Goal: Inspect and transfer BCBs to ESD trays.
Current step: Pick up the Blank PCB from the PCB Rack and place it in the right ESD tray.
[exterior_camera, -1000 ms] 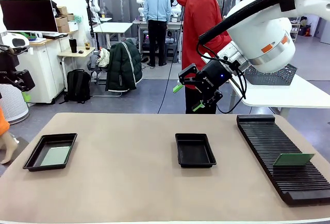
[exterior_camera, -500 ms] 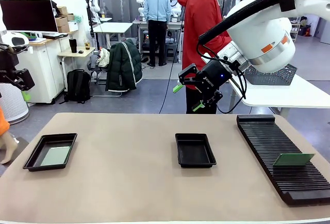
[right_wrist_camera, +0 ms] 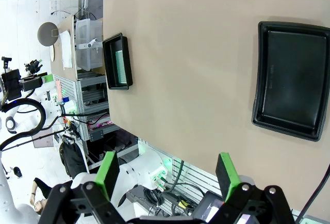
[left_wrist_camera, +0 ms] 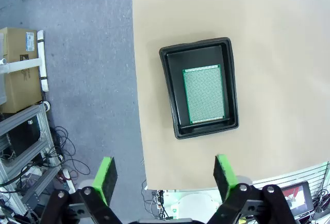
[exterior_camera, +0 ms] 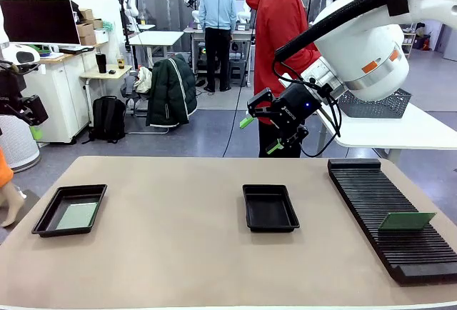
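Well above the tabletop (exterior_camera: pixel 178 246) | left gripper (left_wrist_camera: pixel 164 175) and right gripper (exterior_camera: pixel 260 133) are held spread | one BCB (left_wrist_camera: pixel 205 94) is laid in left ESD tray (left_wrist_camera: pixel 170 87) | second BCB (exterior_camera: pixel 405 221) is propped on rack (exterior_camera: pixel 371 188)

The rack (exterior_camera: pixel 371 188) runs off the front view's right edge, and the lower edge of a BCB (exterior_camera: pixel 407 220) is sunk out of sight in its slots. The left arm (exterior_camera: pixel 18 103) is cropped at the left edge — its fingers unreadable there.

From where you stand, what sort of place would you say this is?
Probably a robotics lab: ESD trays and a slotted rack holding a green BCB, workbenches and a monitor behind.
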